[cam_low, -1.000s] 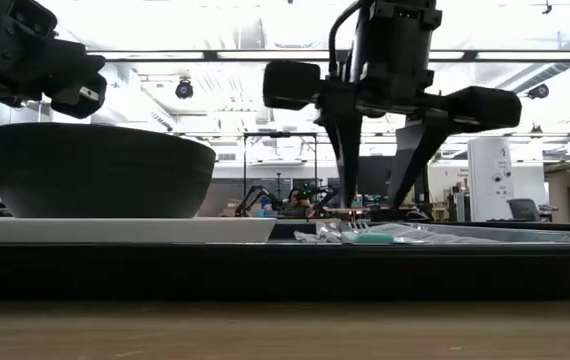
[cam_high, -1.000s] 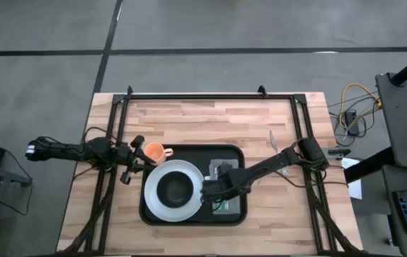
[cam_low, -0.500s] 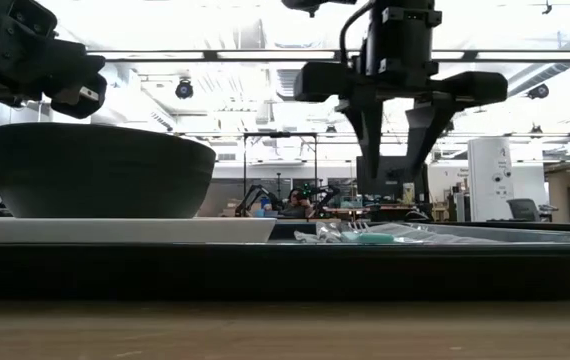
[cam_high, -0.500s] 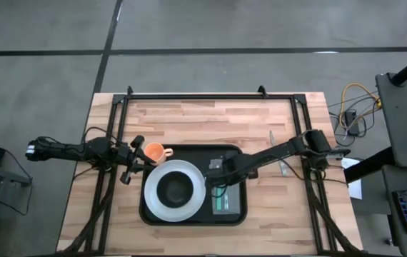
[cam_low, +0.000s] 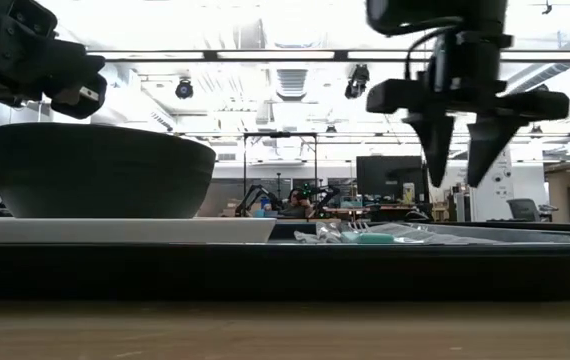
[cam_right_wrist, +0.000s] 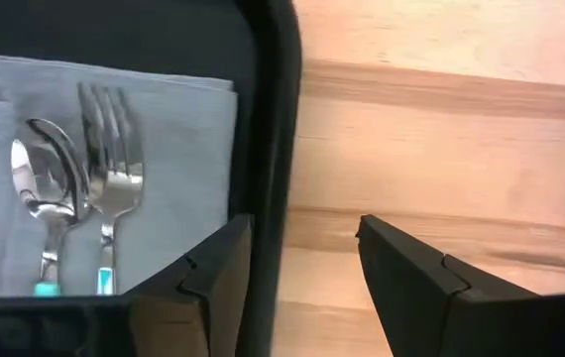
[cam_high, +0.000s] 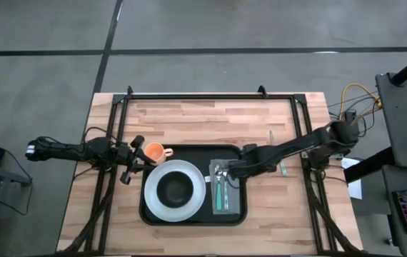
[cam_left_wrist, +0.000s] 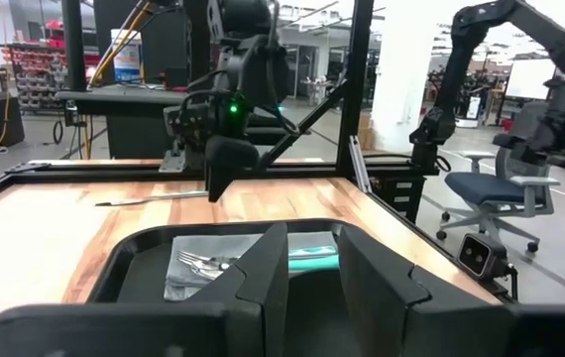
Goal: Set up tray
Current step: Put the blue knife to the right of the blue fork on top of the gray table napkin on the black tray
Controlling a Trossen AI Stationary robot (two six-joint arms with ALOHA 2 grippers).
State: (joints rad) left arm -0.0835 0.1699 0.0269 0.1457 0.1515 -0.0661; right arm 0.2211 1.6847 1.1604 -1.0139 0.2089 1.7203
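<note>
The black tray point(cam_high: 239, 214) lies mid-table. In it a white plate point(cam_high: 189, 178) carries a black bowl point(cam_high: 175, 189), which also shows in the low view point(cam_low: 100, 170). Right of the plate, a grey napkin point(cam_high: 233, 203) lies flat in the tray with a spoon point(cam_right_wrist: 43, 183) and a fork point(cam_right_wrist: 112, 178) on it. An orange cup point(cam_high: 153, 151) stands at the tray's far left corner. My right gripper point(cam_high: 230, 171) hangs open and empty above the tray's right rim point(cam_right_wrist: 275, 149). My left gripper point(cam_high: 139, 161) is open and empty just left of the cup.
A knife point(cam_high: 272, 138) lies on the wood right of the tray, under my right arm; it also shows in the left wrist view point(cam_left_wrist: 149, 200). A black frame point(cam_high: 189, 95) runs along the table's far and side edges. Bare wood lies beyond the tray.
My right gripper has risen from just above the napkin and gone toward the table's far right, from over the napkin to over the tray's right rim, staying open. The spoon and fork lie still on the napkin.
</note>
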